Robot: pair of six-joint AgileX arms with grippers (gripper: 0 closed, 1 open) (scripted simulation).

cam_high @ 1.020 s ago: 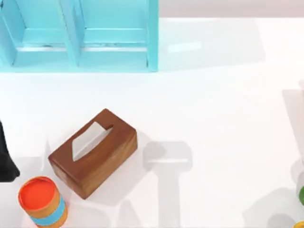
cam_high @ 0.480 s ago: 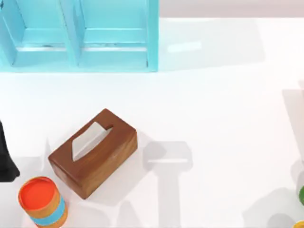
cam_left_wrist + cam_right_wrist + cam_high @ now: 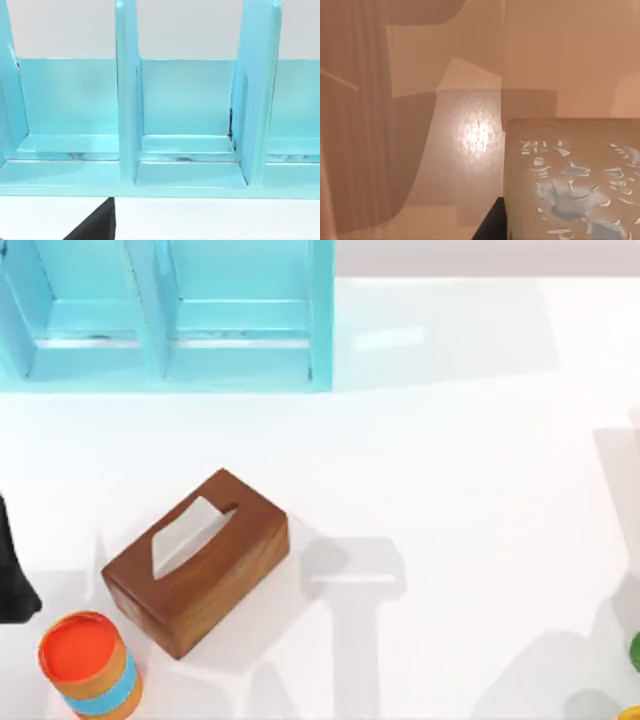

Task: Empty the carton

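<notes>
While left arm (image 3: 12,575) parks at table's (image 3: 450,460) left edge, jaws unseen.

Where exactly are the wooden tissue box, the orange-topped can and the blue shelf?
wooden tissue box (image 3: 225,540), top view, on its brown lid beside the slot.
orange-topped can (image 3: 78,648), top view, on its orange top.
blue shelf (image 3: 320,315), top view, on its right-hand wall.

The left arm (image 3: 12,570) is matte black — a smooth, tapering slab (no screws, cables or markings visible) — with a dark wedge edging its wrist view.
</notes>
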